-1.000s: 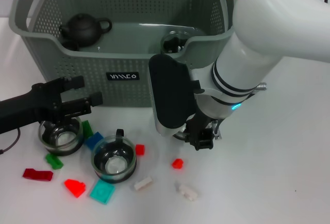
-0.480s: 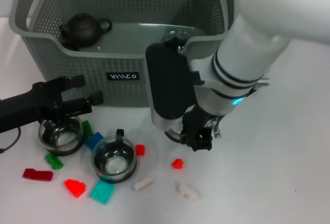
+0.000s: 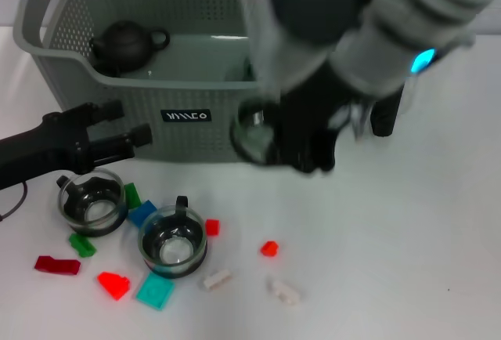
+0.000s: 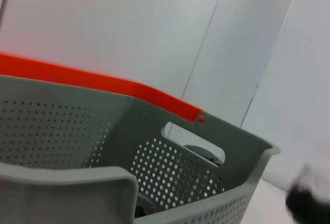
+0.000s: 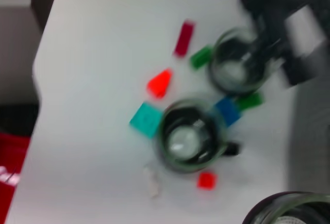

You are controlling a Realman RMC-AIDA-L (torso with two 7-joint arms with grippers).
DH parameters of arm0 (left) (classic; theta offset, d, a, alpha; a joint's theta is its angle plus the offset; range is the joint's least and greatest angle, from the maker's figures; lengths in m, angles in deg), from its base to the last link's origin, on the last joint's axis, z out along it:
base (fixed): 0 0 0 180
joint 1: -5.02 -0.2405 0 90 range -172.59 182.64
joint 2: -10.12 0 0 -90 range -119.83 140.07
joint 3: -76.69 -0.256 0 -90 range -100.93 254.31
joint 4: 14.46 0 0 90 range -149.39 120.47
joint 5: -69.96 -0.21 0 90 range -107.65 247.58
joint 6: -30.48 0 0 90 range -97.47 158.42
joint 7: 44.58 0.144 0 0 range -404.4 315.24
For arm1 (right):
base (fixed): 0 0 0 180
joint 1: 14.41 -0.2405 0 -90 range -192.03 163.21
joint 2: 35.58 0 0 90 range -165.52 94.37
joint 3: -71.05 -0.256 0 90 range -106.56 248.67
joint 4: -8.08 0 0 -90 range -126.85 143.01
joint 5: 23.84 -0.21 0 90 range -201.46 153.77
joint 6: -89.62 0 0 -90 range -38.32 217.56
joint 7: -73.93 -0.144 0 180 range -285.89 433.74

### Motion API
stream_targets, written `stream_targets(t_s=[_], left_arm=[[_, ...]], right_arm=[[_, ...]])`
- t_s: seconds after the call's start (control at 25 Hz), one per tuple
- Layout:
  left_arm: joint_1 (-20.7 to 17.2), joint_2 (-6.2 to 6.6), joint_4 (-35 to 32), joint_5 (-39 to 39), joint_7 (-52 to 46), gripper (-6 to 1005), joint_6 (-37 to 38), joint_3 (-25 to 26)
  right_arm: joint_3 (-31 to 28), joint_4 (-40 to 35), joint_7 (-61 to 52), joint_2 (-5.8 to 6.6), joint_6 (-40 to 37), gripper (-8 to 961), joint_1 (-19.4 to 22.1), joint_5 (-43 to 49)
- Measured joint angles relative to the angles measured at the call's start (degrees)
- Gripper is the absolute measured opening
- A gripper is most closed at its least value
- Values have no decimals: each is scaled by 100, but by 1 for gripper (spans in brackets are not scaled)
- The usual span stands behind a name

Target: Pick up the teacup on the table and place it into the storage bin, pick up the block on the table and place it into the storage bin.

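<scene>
A glass teacup (image 3: pixel 252 132) hangs in the air in front of the storage bin (image 3: pixel 196 93), level with its front wall, and my right gripper (image 3: pixel 301 148) is shut on it; its rim (image 5: pixel 289 209) shows at the edge of the right wrist view. Two more teacups (image 3: pixel 92 203) (image 3: pixel 173 244) stand on the table. My left gripper (image 3: pixel 125 123) is open, just above the left teacup. Small blocks lie around them: red (image 3: pixel 269 247), red (image 3: pixel 212 227), white (image 3: pixel 217 279), teal (image 3: pixel 155 291).
A black teapot (image 3: pixel 125 42) sits inside the bin at its left. Further blocks lie at the front left: orange-red (image 3: pixel 114 283), dark red (image 3: pixel 56 265), green (image 3: pixel 81 244), blue (image 3: pixel 142 214). The left wrist view shows the bin's rim (image 4: pixel 206 152) with an orange clip.
My right arm has risen from the table with the glass teacup and swung up toward the bin's front wall. The left gripper has shifted slightly up and left.
</scene>
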Motion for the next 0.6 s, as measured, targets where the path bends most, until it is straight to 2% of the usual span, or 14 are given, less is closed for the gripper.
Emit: stream_targets(t_s=[0.12, 0.16, 0.2, 0.32, 0.48, 0.6], left_arm=[[0, 0, -1, 27, 1, 859, -2, 22], [0, -1, -1, 33, 0, 859, -3, 47], [0, -1, -1, 33, 0, 859, -3, 47], [0, -1, -1, 35, 1, 859, -4, 52], [-23, -1, -1, 43, 6, 859, -4, 63], [-35, -7, -1, 56, 7, 859, -4, 78]], right_arm=[[-829, -274, 94, 19, -362, 55, -225, -3], [-1424, -311, 195, 19, -621, 56, -417, -99], [-1424, -311, 195, 19, -621, 56, -417, -99], [-2172, -328, 305, 12, -787, 56, -608, -320], [-2411, -334, 308, 25, -216, 56, -548, -344], [-2231, -245, 151, 12, 829, 55, -349, -107]])
